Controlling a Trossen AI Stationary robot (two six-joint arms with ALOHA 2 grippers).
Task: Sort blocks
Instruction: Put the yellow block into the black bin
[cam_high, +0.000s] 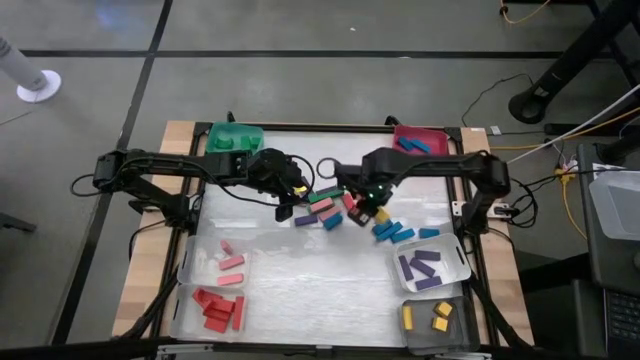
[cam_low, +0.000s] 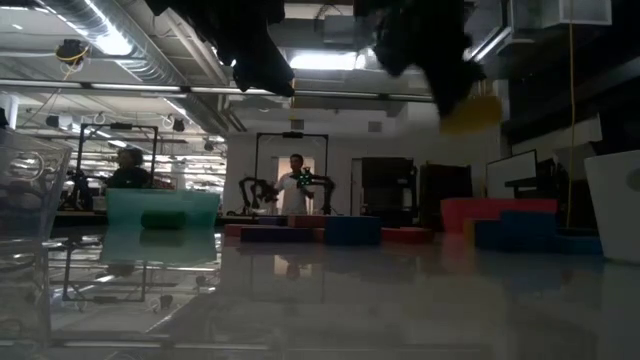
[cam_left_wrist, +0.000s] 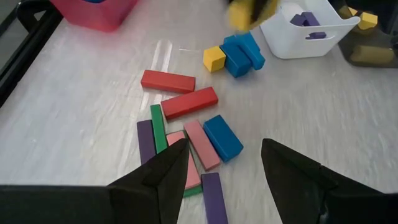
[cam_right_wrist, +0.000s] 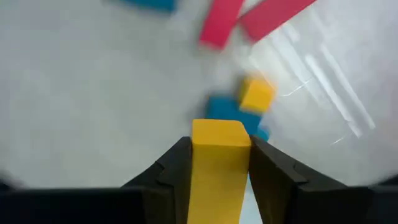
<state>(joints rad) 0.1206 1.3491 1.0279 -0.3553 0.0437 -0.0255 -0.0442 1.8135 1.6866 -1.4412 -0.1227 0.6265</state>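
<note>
My right gripper (cam_high: 367, 208) hangs above the table's middle, shut on a yellow block (cam_right_wrist: 217, 174), which also shows high over the tabletop in the low view (cam_low: 470, 112). Under it a small yellow block (cam_right_wrist: 256, 94) lies against blue blocks (cam_left_wrist: 241, 53). A loose pile of red, pink, green, purple and blue blocks (cam_high: 320, 208) lies flat on the table. My left gripper (cam_left_wrist: 224, 149) hovers open over that pile's left part, slanting down, touching nothing. My right gripper pinches the yellow block by two opposite long sides (cam_right_wrist: 198, 168) between its two fingers (cam_right_wrist: 168, 180). The fingers point down from above and lie across the block. One end (cam_right_wrist: 217, 134) sticks out sideways past the fingertips. The block is lifted well clear of the table.
A green bin (cam_high: 235, 137) stands at the far left and a red bin (cam_high: 420, 140) at the far right. Near left are a clear bin with pink blocks (cam_high: 222, 265) and one with red blocks (cam_high: 218, 310). Near right are a white bin with purple blocks (cam_high: 430, 268) and a grey bin with yellow blocks (cam_high: 432, 318).
</note>
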